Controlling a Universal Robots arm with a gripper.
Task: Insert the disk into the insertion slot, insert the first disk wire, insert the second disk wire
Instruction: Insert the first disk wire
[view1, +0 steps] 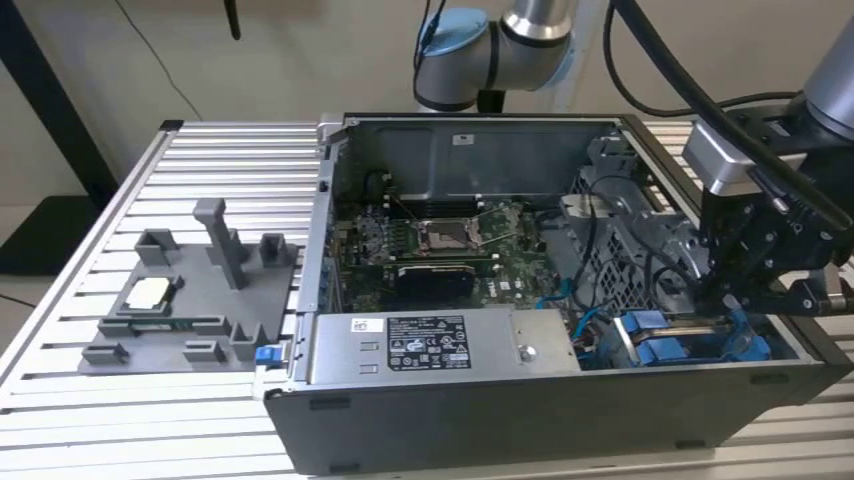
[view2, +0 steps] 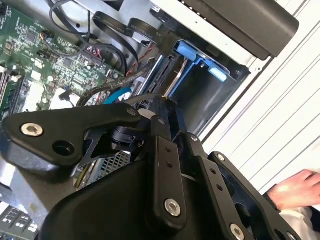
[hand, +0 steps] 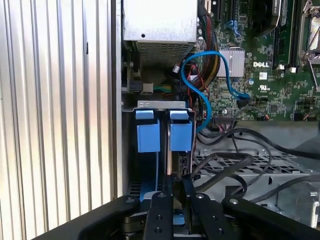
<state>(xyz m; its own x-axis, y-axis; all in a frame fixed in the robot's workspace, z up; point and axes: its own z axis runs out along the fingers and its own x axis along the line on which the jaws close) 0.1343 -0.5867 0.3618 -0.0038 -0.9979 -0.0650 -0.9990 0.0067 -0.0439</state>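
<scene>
The disk, in its bright blue carrier, sits upright in the insertion slot, a grey metal bay at the case's corner. A second blue carrier stands beside it. In the exterior view the blue carriers show at the case's near right, and my gripper hangs just above them. In both wrist views my gripper is right over the disk's edge. Its fingers stand close together on a dark connector, and a black wire leads to that connector.
The grey power-supply box lies along the case's front wall. A blue cable loops over the motherboard, and black cables cross the perforated bay. A grey fixture tray sits at the exterior view's left. A person's hand rests outside the case.
</scene>
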